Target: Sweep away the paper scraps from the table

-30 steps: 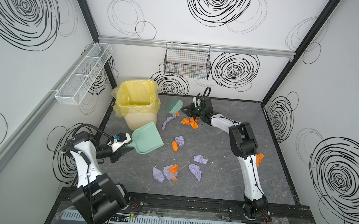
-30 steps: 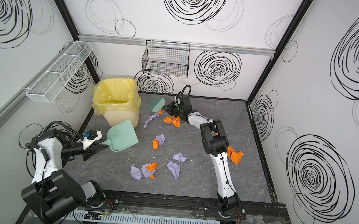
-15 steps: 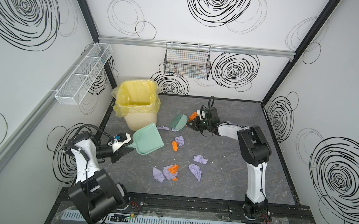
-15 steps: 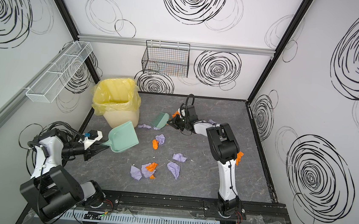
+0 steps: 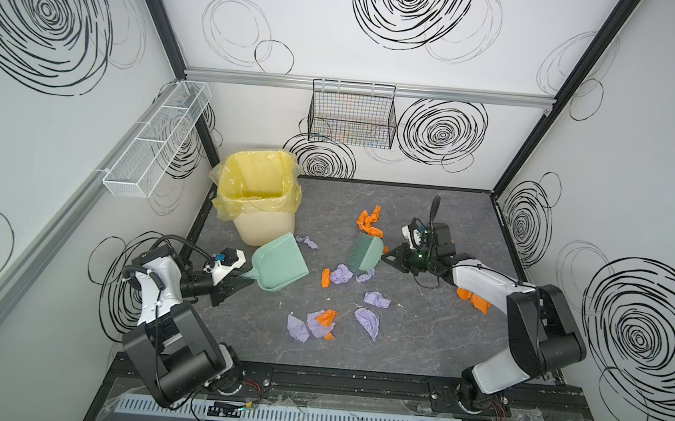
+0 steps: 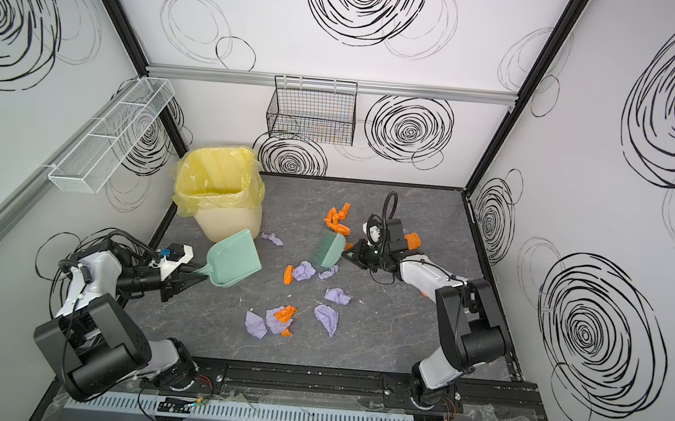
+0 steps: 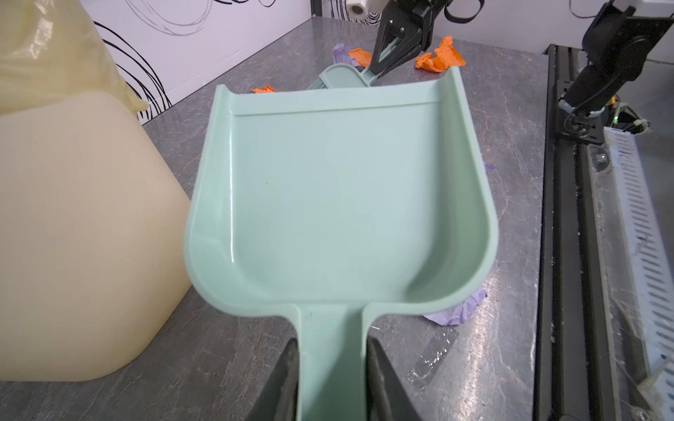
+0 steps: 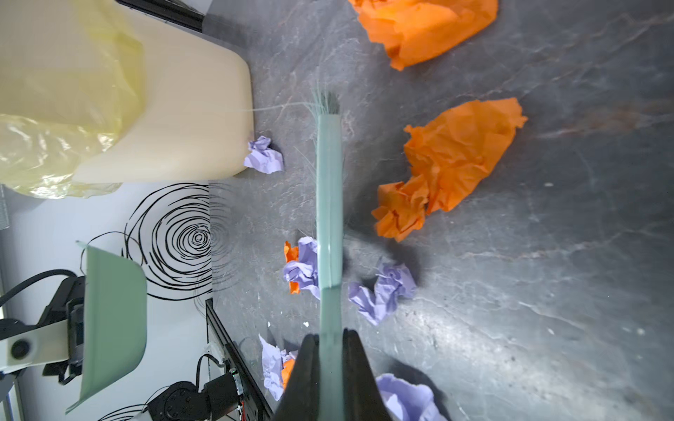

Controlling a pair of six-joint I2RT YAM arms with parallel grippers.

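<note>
Left gripper (image 7: 332, 364) pinches the handle of the mint dustpan (image 7: 339, 204); pan empty, cream bin (image 5: 261, 230) close beside it. Right gripper (image 8: 330, 364) pressed tight on the brush (image 5: 365, 250) handle. Paper scraps (image 5: 340, 274) on table (image 5: 419, 352): orange and lavender wads flank the brush just ahead of that gripper, more lie between both arms.

WALLS: white panels (image 5: 323, 18) are enclosing three sides, carrying black swirl drawings (image 5: 408, 1) | FRAME: black corner posts (image 5: 156, 16) are rising at both back corners | RAIL: an aluminium rail (image 5: 462, 94) is running along the back wall | FIXTURES: a black wire basket (image 5: 352, 115) is hanging from it; a white wire shelf (image 5: 158, 137) is hanging on a side wall | LIGHT: even, casting faint shadows
</note>
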